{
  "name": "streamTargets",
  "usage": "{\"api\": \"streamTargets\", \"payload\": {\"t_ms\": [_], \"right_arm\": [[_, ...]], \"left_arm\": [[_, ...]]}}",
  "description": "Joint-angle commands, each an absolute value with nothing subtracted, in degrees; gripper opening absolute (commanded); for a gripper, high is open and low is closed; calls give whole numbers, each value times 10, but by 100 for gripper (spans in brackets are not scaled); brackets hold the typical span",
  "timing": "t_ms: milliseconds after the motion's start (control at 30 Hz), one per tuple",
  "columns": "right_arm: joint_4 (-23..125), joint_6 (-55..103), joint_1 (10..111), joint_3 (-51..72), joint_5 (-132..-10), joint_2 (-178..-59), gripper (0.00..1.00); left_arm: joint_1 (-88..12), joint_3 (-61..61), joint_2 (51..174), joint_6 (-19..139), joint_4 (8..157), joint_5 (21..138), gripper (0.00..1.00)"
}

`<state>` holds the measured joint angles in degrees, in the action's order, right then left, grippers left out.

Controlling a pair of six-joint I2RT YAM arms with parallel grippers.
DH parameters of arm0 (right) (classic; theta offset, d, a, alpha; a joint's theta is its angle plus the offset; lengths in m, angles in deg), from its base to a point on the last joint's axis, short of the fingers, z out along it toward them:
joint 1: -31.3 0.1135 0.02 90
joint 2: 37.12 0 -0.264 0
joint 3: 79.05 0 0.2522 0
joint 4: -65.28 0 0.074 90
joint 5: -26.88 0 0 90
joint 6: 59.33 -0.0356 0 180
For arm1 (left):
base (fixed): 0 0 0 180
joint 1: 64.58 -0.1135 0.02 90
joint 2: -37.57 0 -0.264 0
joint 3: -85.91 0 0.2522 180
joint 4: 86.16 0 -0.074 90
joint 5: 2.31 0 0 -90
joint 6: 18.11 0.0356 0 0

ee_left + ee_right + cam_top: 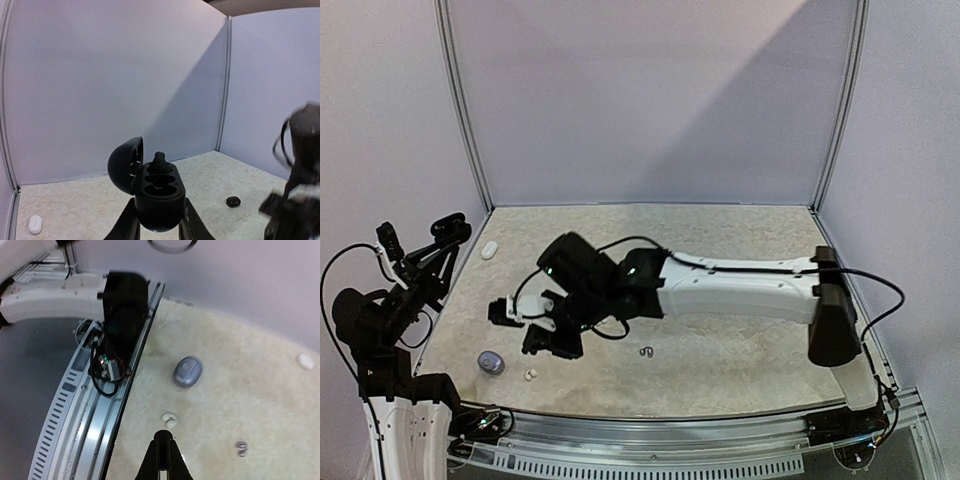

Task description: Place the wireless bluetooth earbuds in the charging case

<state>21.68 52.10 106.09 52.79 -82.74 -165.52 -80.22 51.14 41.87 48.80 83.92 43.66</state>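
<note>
Two white earbuds, two silvery earbuds

Taking twelve o'clock as the far wall, the surface carries the far closed case at ten o'clock by its left edge. The near closed case lies at eight o'clock. The white pair of earbuds is just beside that case, at its four o'clock. The silvery pair of earbuds sits at six o'clock. The right arm stretches across the middle from three o'clock, and the right fingers end near the white pair. By the left edge, the left fingers flank the open charging case, with the seated earbud in its far socket.
</note>
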Motion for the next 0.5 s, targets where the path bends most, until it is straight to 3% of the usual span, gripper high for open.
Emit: {"api": "streamTargets", "payload": {"t_ms": [0, 267, 467], "right_arm": [[235, 581, 1047, 514, -781, -1539, 0], [322, 599, 1048, 523, -791, -1474, 0], [383, 593, 1060, 557, -799, -1492, 0]], "left_arm": [[-797, 484, 426, 533, 853, 318, 0], [-794, 430, 425, 793, 672, 136, 0], [-774, 398, 489, 885, 603, 82, 0]]}}
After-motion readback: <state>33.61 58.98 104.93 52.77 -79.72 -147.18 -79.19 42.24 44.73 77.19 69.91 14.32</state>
